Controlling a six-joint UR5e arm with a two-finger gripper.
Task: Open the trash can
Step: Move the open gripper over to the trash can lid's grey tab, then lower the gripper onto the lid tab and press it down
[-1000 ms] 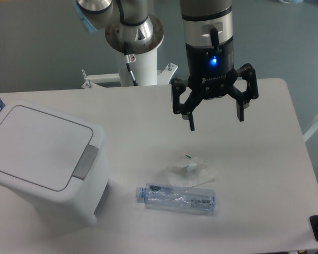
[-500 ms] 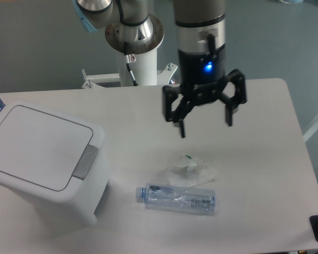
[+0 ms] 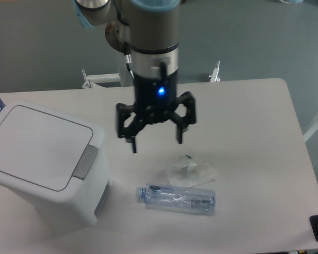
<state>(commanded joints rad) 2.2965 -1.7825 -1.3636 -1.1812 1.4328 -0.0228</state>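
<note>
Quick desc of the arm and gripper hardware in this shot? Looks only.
Arm: silver-grey tubular links, light blue joint cap, thin black cable down the wrist. Gripper: black body with a glowing blue LED and small white lettering, too small to read. Two black linkage fingers tapering to narrow tips. White mounting pedestal behind.

The gripper [image 3: 156, 144] is hanging wide open above the table [image 3: 254, 132]. The trash can [image 3: 42, 159] is sitting lid-down at left, a bottle [image 3: 176, 198] lying nearby.

Clear plastic bottle [image 3: 176, 198] lying on white table [image 3: 254, 132]; crumpled clear wrapper [image 3: 191, 171] just behind it.
</note>
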